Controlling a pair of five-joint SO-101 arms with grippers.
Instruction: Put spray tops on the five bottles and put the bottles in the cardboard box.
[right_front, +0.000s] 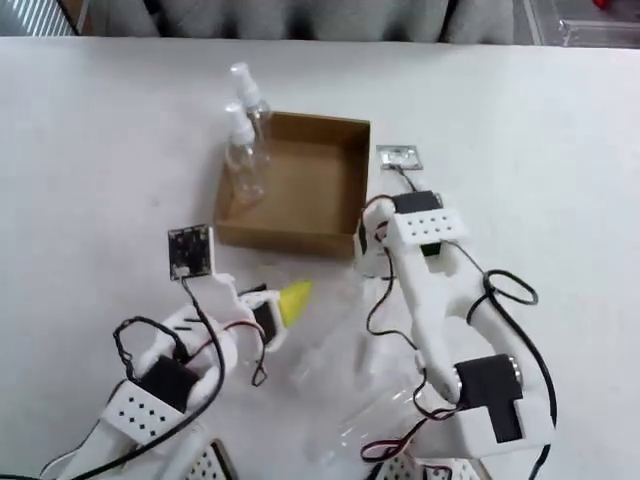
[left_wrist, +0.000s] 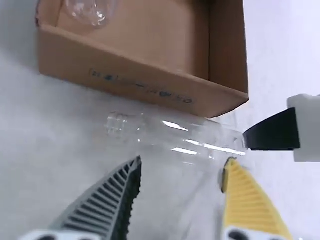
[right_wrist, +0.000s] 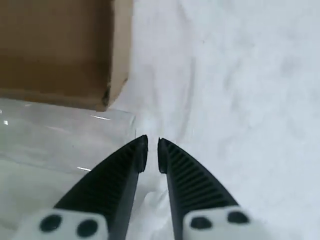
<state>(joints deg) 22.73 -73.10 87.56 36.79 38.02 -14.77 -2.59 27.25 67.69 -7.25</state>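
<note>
White tabletop (right_front: 520, 100) is carrying everything. Brown cardboard box (right_front: 290, 240) is sitting just beyond both sets of jaws, with two clear spray-topped bottles (right_front: 244, 160) standing at its far corner. Clear topless plastic bottle (left_wrist: 170, 132) is lying just ahead of the left jaws, which are spread wide and gripping nothing. Right jaws are nearly closed and empty, tips sitting right at that bottle's base.
</note>
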